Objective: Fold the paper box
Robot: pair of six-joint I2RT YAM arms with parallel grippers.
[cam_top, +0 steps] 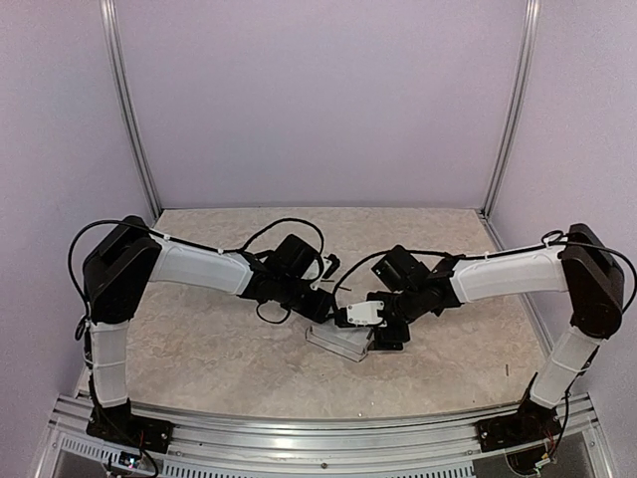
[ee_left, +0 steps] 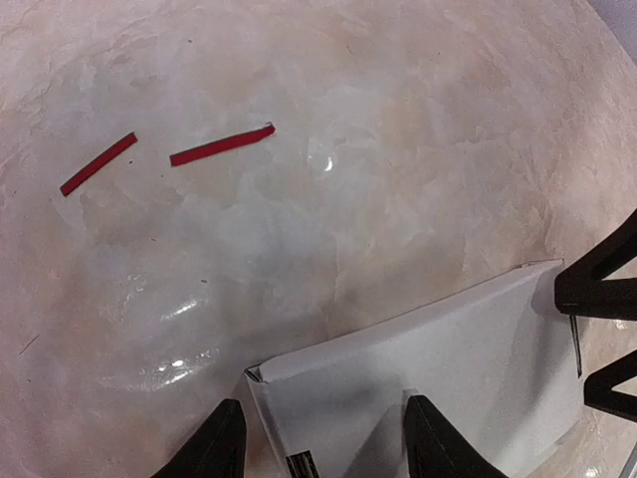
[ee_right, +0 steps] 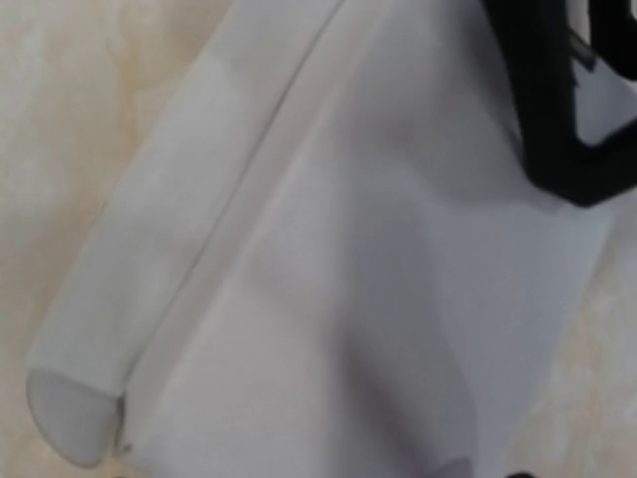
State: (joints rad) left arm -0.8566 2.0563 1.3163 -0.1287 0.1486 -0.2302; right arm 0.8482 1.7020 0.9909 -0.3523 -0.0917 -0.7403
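The paper box [cam_top: 343, 342] is a slim pale white box lying flat at the table's middle, between both arms. In the left wrist view the paper box [ee_left: 438, 358] lies under my left gripper [ee_left: 328, 426], which is open; its fingers [ee_left: 224, 443] straddle the box's near corner. My left gripper [cam_top: 320, 319] sits at the box's left end in the top view. My right gripper [cam_top: 384, 333] is at the box's right end, and its two dark fingers [ee_left: 595, 289] stand apart over that end. The box [ee_right: 328, 259] fills the right wrist view and that gripper's own fingers are almost wholly below its bottom edge.
Two thin red strips [ee_left: 221, 145] [ee_left: 100, 162] lie on the marbled tabletop [ee_left: 398, 119] beyond the box. A left-gripper finger [ee_right: 557, 100] crosses the top right of the right wrist view. Metal posts and lilac walls close in the table at the back and sides.
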